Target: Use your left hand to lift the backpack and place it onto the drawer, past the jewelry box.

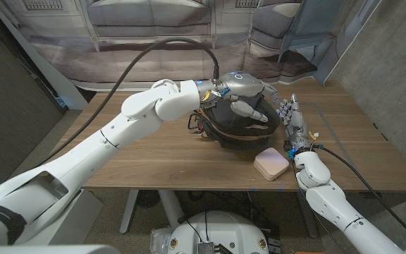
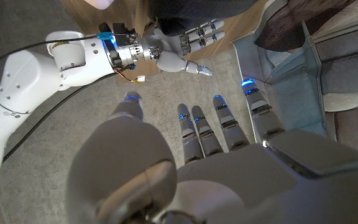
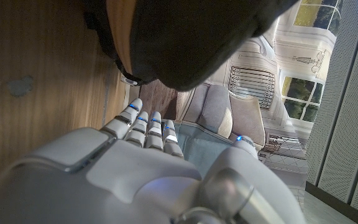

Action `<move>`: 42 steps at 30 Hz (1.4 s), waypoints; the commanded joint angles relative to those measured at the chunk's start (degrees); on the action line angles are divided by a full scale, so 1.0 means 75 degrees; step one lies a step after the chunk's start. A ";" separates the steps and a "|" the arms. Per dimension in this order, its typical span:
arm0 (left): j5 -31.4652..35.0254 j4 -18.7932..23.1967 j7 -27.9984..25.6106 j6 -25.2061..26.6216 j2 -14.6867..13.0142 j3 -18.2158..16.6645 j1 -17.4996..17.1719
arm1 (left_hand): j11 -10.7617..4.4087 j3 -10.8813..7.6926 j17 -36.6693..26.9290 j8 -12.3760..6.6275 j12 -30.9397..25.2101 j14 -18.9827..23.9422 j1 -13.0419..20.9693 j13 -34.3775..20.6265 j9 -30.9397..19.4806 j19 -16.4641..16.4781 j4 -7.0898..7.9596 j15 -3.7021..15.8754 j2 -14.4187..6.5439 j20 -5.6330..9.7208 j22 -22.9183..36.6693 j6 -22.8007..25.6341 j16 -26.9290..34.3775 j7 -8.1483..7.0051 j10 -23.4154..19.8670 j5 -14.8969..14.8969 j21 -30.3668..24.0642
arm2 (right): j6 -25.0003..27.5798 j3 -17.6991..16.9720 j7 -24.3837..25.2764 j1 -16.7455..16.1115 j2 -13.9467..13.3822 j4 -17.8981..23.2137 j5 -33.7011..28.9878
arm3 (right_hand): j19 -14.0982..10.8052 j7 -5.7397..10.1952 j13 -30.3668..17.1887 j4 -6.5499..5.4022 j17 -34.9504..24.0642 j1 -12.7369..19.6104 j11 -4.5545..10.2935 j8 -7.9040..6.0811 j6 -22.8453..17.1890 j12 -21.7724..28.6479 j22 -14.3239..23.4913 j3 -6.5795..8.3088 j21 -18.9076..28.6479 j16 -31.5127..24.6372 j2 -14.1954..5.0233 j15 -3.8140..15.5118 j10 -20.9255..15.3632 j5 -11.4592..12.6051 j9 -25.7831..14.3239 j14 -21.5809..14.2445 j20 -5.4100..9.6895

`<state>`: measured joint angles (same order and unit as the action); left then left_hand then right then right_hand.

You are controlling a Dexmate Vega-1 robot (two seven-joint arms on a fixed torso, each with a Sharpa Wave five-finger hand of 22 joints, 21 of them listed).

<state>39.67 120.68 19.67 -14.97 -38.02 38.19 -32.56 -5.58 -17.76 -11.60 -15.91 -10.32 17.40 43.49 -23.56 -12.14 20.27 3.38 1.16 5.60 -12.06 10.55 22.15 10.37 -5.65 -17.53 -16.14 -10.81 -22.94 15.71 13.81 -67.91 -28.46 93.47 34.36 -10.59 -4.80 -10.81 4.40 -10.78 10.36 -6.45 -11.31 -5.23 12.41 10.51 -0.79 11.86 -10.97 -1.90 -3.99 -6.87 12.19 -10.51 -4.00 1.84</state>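
Hovering over black backpack [image 1: 235, 127], left hand [image 1: 249, 95] fingers spread; jewelry box [image 1: 271, 164] beside

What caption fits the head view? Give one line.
Left hand over the dark backpack on the wooden table, right hand beside it, pink box in front.

dark backpack [image 1: 232, 127] slumped mid-table, pink jewelry box [image 1: 271, 164] nearby.

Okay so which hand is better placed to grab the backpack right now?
The left hand. In the head view it hovers directly over the dark backpack with fingers spread, seemingly holding nothing. The right hand stands beside the backpack's right side, near the pink jewelry box, fingers extended.
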 commanded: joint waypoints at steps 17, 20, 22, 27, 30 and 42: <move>-0.0415 -0.0149 -0.1024 -0.0148 0.0049 -0.0320 -0.0351 | -0.0005 0.0419 -0.0043 0.0341 -0.0081 -0.0707 -0.0993 0.0246 -0.0053 -0.0569 0.0618 0.0014 -0.0140 -0.0044 0.0023 -0.0628 0.0051 -0.0178 0.0565 -0.0166 -0.0009 | 0.0059 -0.0051 -0.0029 -0.0006 -0.0083 0.0063 0.0039 | -0.0073 0.0006 -0.0008 -0.0005 -0.0028 0.0054 0.0011 -0.0006 -0.0060 0.0051 0.0029 -0.0059 0.0004 -0.0019 -0.0068 0.0029 -0.0090 0.0019 -0.0029 -0.0075 0.0013; -0.0285 -0.0125 -0.1386 -0.0149 0.0049 -0.0410 -0.0491 | -0.0020 0.0449 -0.0042 0.0341 -0.0107 -0.0670 -0.1065 0.0266 -0.0056 -0.0576 0.0651 0.0051 -0.0152 -0.0041 0.0023 -0.0623 0.0079 -0.0201 0.0536 -0.0176 -0.0020 | 0.0059 -0.0053 -0.0009 -0.0029 -0.0083 0.0084 0.0030 | -0.0074 0.0002 -0.0008 -0.0005 -0.0028 0.0055 0.0006 -0.0008 -0.0067 0.0052 0.0029 -0.0060 0.0003 -0.0018 -0.0069 0.0030 -0.0095 0.0019 -0.0029 -0.0077 0.0008; -0.0605 -0.0118 -0.1226 -0.0096 0.0050 -0.0452 -0.0487 | -0.0028 0.0469 -0.0039 0.0315 -0.0138 -0.0588 -0.1128 0.0292 -0.0059 -0.0574 0.0677 0.0083 -0.0185 -0.0034 0.0024 -0.0550 0.0122 -0.0202 0.0486 -0.0194 -0.0036 | 0.0053 -0.0054 -0.0022 -0.0034 -0.0081 0.0082 0.0043 | -0.0073 0.0004 -0.0008 -0.0004 -0.0027 0.0056 0.0007 -0.0006 -0.0063 0.0051 0.0029 -0.0061 0.0003 -0.0016 -0.0070 0.0028 -0.0093 0.0019 -0.0029 -0.0074 0.0014; -0.0559 -0.0098 -0.1153 -0.0035 0.0028 -0.0417 -0.0459 | -0.0034 0.0482 -0.0032 0.0264 -0.0175 -0.0502 -0.1167 0.0328 -0.0059 -0.0568 0.0681 0.0115 -0.0222 -0.0028 0.0023 -0.0408 0.0159 -0.0193 0.0413 -0.0223 -0.0055 | 0.0078 -0.0049 -0.0025 -0.0030 -0.0083 0.0086 0.0053 | -0.0075 -0.0016 -0.0008 -0.0004 -0.0027 0.0057 0.0007 -0.0007 -0.0069 0.0048 0.0030 -0.0064 0.0002 -0.0015 -0.0071 0.0023 -0.0090 0.0019 -0.0029 -0.0074 0.0014; -0.0545 -0.0101 -0.1199 -0.0044 0.0020 -0.0413 -0.0476 | -0.0038 0.0484 -0.0029 0.0254 -0.0191 -0.0492 -0.1173 0.0341 -0.0059 -0.0562 0.0678 0.0118 -0.0234 -0.0026 0.0022 -0.0375 0.0162 -0.0205 0.0377 -0.0232 -0.0062 | 0.0084 -0.0034 -0.0008 -0.0029 -0.0070 0.0093 0.0038 | -0.0072 -0.0022 -0.0009 -0.0004 -0.0028 0.0056 0.0002 -0.0008 -0.0073 0.0047 0.0030 -0.0066 0.0000 -0.0016 -0.0071 0.0028 -0.0091 0.0019 -0.0029 -0.0077 0.0020; -0.0917 -0.0237 -0.1218 -0.0061 0.0107 -0.0402 -0.0465 | -0.0040 0.0487 -0.0020 0.0247 -0.0209 -0.0386 -0.1180 0.0380 -0.0056 -0.0574 0.0662 0.0112 -0.0269 -0.0027 0.0020 -0.0337 0.0198 -0.0207 0.0334 -0.0262 -0.0069 | 0.0215 -0.0067 0.0019 -0.0111 -0.0168 0.0248 0.0071 | -0.0075 -0.0029 -0.0009 -0.0003 -0.0028 0.0059 0.0002 -0.0005 -0.0072 0.0044 0.0030 -0.0072 0.0000 -0.0016 -0.0076 0.0015 -0.0093 0.0019 -0.0030 -0.0084 0.0019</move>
<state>35.59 119.97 10.89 -15.09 -37.81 35.16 -36.14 -5.98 -13.92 -11.71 -13.59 -11.49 13.87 34.93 -20.71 -12.39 16.11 8.28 1.74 3.68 -12.38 10.53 19.17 11.28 -7.06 -14.53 -17.81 -11.03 -22.20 15.38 13.60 -68.25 -29.16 94.43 34.71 -10.59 -4.81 -10.79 4.17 -10.78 10.59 -6.14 -11.31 -5.22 12.41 10.51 -1.02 11.86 -10.97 -2.13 -3.99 -7.16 12.19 -10.51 -3.99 1.84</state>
